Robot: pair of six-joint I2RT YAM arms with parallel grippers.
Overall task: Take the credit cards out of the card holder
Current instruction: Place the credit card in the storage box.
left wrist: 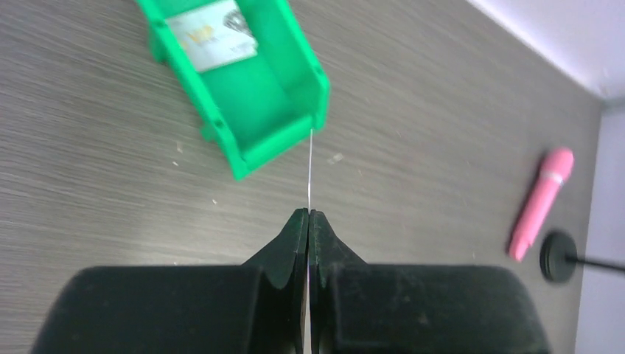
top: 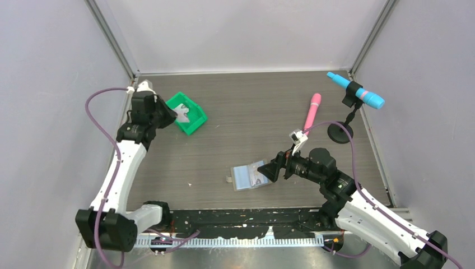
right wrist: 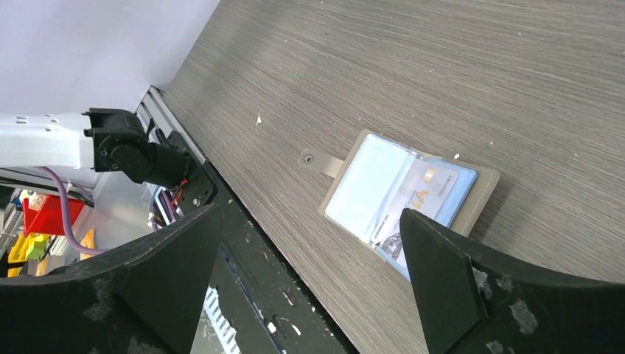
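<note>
Pale-blue card holder (right wrist: 361,181) lies open on grey wood-grain table (right wrist: 442,66), near its front edge; one credit card (right wrist: 424,193) sits in its pocket; right gripper (right wrist: 310,212) spread wide over it; left gripper (left wrist: 308,217) clenched on second card (left wrist: 310,169), edge-on by green bin (left wrist: 273,144); third card (left wrist: 211,35) lies inside bin.

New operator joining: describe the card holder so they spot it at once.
On the dark wood-grain table, look near the front edge, beside the right gripper. A flat light-blue folding wallet lies open there, a pale card in its pocket. Unlike the green plastic bin far left, it has a small grey tab.
</note>
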